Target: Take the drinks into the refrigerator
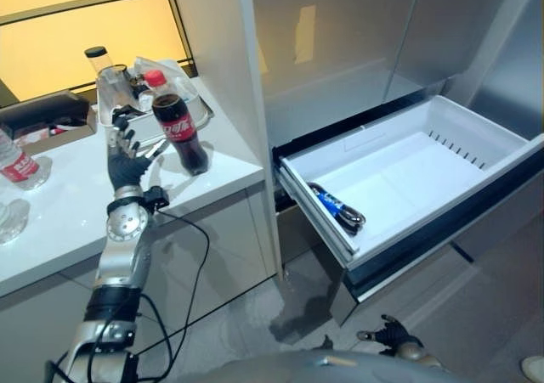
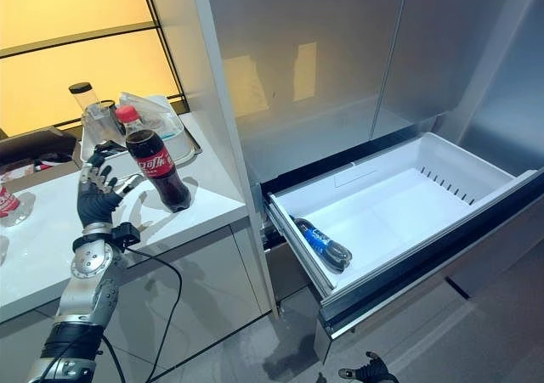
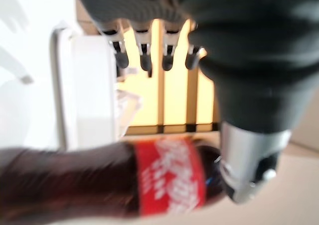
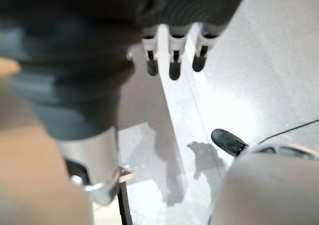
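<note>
White counter (image 1: 76, 222) bears a cola bottle (image 1: 180, 128), upright near its edge; the left hand (image 1: 125, 158), fingers spread wide, stands just beside the bottle. Right of the bottle, the refrigerator's open drawer (image 1: 399, 166) holds a blue bottle (image 1: 337, 208). The right hand (image 1: 393, 333) hangs below the drawer, fingers loose, holding nothing.

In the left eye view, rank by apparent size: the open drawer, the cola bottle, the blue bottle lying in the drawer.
1. Open white drawer, by far the largest.
2. Cola bottle, upright on the counter beside the left hand.
3. Blue bottle, smallest; it lies along the drawer's left side wall.
</note>
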